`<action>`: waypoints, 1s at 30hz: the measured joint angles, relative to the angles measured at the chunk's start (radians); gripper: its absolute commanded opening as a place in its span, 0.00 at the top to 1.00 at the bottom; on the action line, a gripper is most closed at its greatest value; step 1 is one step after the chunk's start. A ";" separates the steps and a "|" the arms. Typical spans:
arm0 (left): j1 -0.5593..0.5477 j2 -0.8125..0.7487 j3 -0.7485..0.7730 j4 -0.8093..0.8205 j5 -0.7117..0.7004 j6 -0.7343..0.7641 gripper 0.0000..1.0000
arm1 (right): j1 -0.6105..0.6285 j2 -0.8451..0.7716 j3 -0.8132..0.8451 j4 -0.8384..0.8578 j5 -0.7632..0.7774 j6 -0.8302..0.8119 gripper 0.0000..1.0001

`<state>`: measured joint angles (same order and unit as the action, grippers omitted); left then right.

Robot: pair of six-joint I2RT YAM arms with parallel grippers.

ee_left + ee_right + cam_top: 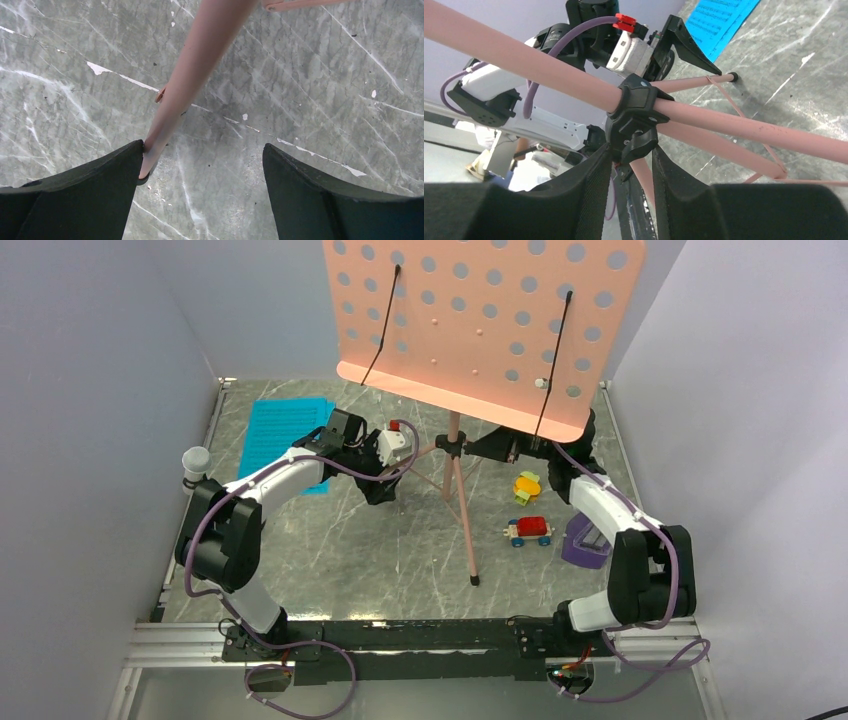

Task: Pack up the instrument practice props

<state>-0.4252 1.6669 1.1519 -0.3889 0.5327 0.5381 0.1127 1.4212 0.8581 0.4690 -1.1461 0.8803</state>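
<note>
Stand (480, 330): upright, mid-table (380, 560). Right gripper (631, 152): jaws close about black collar (636, 100); firm grip cannot be told. Left gripper (202, 160): spread wide, one finger (100, 185) against leg (190, 75). Sheets (285, 440) far left; car (530, 530), yellow toy (527, 486), metronome (585, 543) by right arm.

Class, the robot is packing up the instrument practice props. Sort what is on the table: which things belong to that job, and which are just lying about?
Belongs to the job: salmon-pink music stand; cyan sheet-music pages; purple metronome.
Just lying about: red toy car; yellow-orange toy.
</note>
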 measured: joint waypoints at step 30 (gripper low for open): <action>-0.006 0.000 -0.013 -0.045 -0.032 0.027 0.07 | 0.174 -0.298 -0.366 0.189 0.083 -2.177 0.75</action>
<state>-0.4309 1.6669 1.1389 -0.4343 0.5011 0.5652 0.2863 1.1233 0.4923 0.6582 -1.0634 -1.2964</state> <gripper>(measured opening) 0.924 0.111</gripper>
